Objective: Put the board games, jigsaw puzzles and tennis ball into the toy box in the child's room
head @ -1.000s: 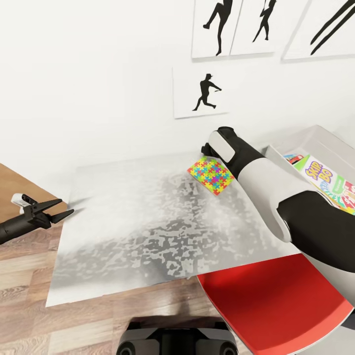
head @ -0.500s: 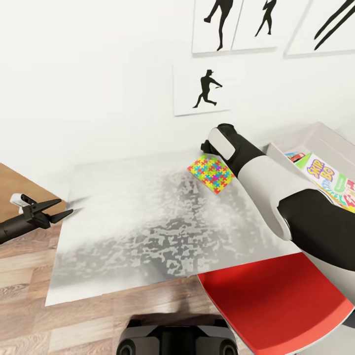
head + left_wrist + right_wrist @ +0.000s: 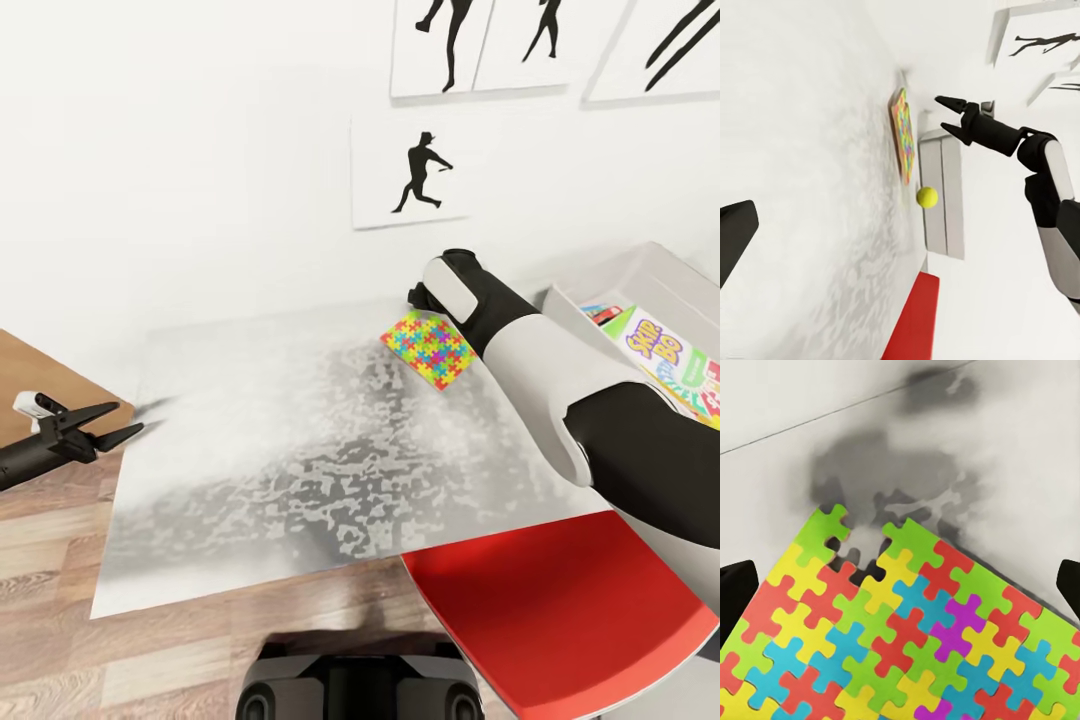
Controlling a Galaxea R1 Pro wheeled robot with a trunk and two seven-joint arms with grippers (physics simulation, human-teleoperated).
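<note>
Lying flat on the grey mottled table (image 3: 300,440) toward its far right part, the multicoloured jigsaw puzzle (image 3: 430,349) sits just left of the white toy box (image 3: 640,275), and the right wrist view shows it close up (image 3: 907,630), with a notch of missing pieces at one edge. The right gripper (image 3: 952,116) hangs directly above the puzzle's far corner; in the left wrist view its two black fingers stand clearly apart, and the right wrist view shows a dark fingertip at each side edge with the puzzle between them, not touching it. In the head view the right arm (image 3: 530,360) covers the gripper itself. Compared with a second ago, the right arm has barely shifted over the puzzle, and the puzzle lies in the same spot. Inside the toy box a colourful Skip-Bo board game (image 3: 665,360) lies face up. The yellow tennis ball (image 3: 927,196) appears in the left wrist view, beside the puzzle's edge and near the box wall. The left gripper (image 3: 110,422) hovers beyond the table's left edge, above the wooden floor (image 3: 60,560), its pointed fingers slightly apart; it has drifted a little to the left since the earlier pictures. A red chair seat (image 3: 540,610) sits at the table's near right corner, and black silhouette pictures (image 3: 410,172) hang on the white wall.
</note>
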